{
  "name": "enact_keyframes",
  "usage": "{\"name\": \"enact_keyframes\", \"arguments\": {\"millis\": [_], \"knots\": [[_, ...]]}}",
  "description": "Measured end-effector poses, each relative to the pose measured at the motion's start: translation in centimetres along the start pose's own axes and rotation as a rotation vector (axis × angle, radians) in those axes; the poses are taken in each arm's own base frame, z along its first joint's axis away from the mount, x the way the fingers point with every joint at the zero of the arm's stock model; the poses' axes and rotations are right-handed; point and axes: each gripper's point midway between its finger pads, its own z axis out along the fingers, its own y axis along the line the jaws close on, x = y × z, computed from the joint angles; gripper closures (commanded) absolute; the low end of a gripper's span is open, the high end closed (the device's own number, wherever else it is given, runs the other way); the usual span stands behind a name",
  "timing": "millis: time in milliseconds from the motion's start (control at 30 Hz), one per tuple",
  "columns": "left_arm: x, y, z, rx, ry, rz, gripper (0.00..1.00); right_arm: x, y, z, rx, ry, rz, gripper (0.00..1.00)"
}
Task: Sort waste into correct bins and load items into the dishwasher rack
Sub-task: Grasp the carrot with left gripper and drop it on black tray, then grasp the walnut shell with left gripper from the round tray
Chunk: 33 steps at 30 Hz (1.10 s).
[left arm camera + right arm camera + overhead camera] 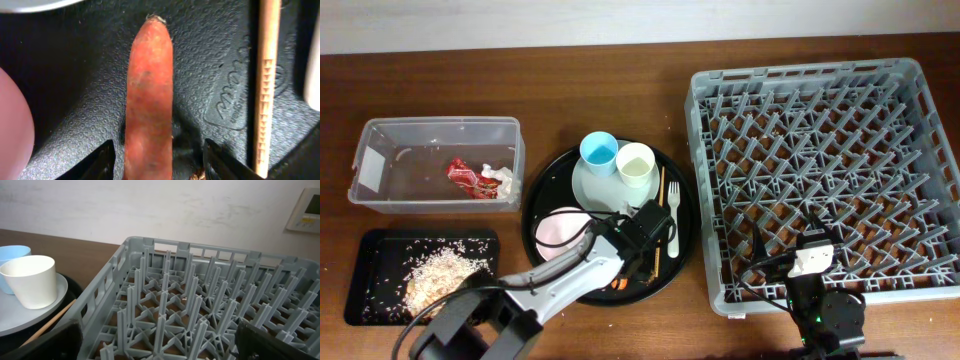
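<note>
An orange carrot lies on the round black tray, with a sliver of the carrot showing in the overhead view. My left gripper straddles its thick end, open, with a gap on each side. In the overhead view the left gripper is at the tray's front. The light blue cup and cream cup stand on the white plate. Beside them are the pinkish bowl and the white fork. My right gripper hangs open and empty over the front left of the dishwasher rack.
A thin wooden stick lies just right of the carrot. The clear tub at the left holds a red wrapper and a tissue. The shallow black tray in front of it holds rice scraps.
</note>
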Motion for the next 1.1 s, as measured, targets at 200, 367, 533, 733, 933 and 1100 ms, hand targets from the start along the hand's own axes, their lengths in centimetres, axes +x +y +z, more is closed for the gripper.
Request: {"name": "enact_keyframes", "arguments": {"millis": [200,367,533,733,933,1100], "knots": [[-0.1,0.0,0.0,-0.003,-0.003,-0.02,0.8,0.0,0.0,0.0,0.0,0.0,0.0,0.01],[0.1,0.3,-1.0,-0.025,0.032,-0.014,0.9,0.0,0.0,0.0,0.0,0.0,-0.001,0.01],[-2.4,1.1,-9.4,0.014,-0.034,-0.053,0.96,0.0,0.0,0.0,0.0,0.0,0.0,0.01],[-1.8,21.7,-14.8,-0.198,-0.117,-0.724,1.0,0.0,0.0,0.0,0.0,0.0,0.0,0.01],[5.5,32.8,-11.9,-0.339,-0.095,-1.22,0.81,0.0,0.0,0.0,0.0,0.001,0.0,0.01],[9.0,34.8,-10.2,-0.374,-0.072,-1.367,0.23,0.0,0.0,0.0,0.0,0.0,0.0,0.01]]}}
